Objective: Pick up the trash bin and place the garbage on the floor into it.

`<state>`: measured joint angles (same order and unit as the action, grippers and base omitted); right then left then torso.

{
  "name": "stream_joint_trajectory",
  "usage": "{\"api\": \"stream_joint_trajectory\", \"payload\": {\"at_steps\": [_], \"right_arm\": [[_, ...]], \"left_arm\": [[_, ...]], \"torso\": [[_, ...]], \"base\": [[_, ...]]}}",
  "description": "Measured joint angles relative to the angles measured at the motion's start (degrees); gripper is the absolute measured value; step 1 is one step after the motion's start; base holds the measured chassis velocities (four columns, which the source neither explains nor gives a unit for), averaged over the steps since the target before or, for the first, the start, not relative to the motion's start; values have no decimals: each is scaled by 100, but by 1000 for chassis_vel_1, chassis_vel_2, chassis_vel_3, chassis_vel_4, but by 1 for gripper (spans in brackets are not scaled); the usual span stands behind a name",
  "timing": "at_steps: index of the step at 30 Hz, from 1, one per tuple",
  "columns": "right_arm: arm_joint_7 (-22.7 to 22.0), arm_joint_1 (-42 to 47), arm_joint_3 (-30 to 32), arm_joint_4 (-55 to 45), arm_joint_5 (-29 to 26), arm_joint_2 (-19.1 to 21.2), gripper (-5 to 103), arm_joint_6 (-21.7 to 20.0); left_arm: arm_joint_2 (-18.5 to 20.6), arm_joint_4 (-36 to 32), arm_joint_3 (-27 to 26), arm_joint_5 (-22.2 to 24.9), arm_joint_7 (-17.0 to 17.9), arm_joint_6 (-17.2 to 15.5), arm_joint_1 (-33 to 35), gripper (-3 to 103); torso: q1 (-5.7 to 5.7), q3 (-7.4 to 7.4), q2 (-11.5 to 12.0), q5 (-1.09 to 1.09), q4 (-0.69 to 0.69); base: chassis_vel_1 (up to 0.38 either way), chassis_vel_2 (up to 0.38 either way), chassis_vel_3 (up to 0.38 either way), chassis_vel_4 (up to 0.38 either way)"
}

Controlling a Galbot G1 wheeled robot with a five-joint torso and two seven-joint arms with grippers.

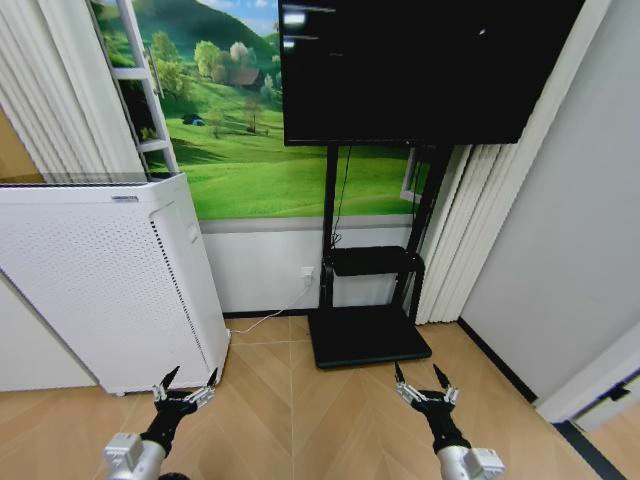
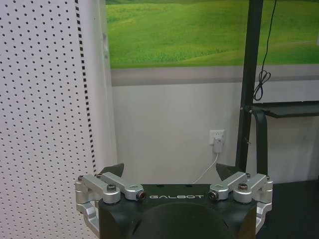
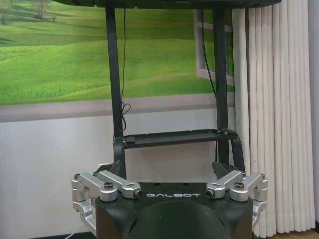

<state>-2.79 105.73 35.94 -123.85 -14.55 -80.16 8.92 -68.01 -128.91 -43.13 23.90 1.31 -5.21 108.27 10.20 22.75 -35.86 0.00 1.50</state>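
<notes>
- Left gripper [image 1: 186, 385], black with silver linkages, hangs low over the light tan herringbone wood floor [image 1: 300, 400], jaws spread wide and holding nothing, just beside the tall white perforated box-shaped appliance [image 1: 100, 280].
- Right gripper [image 1: 425, 383] mirrors it, equally wide and empty, near the black television stand's base plate [image 1: 368, 338].
- Both seem carried at the ready; I judge the robot is searching, since neither bin nor garbage lies on this stretch of floor.
</notes>
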Motion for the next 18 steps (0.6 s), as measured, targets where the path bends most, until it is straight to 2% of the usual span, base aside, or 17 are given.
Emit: {"api": "stream_joint_trajectory", "payload": {"at_steps": [18], "right_arm": [[0,0,0,0,0,0,100,0]], "left_arm": [[0,0,0,0,0,0,0,100]], "torso": [[183,249,-426,0,0]], "base": [[3,-4,-3,3]]}}
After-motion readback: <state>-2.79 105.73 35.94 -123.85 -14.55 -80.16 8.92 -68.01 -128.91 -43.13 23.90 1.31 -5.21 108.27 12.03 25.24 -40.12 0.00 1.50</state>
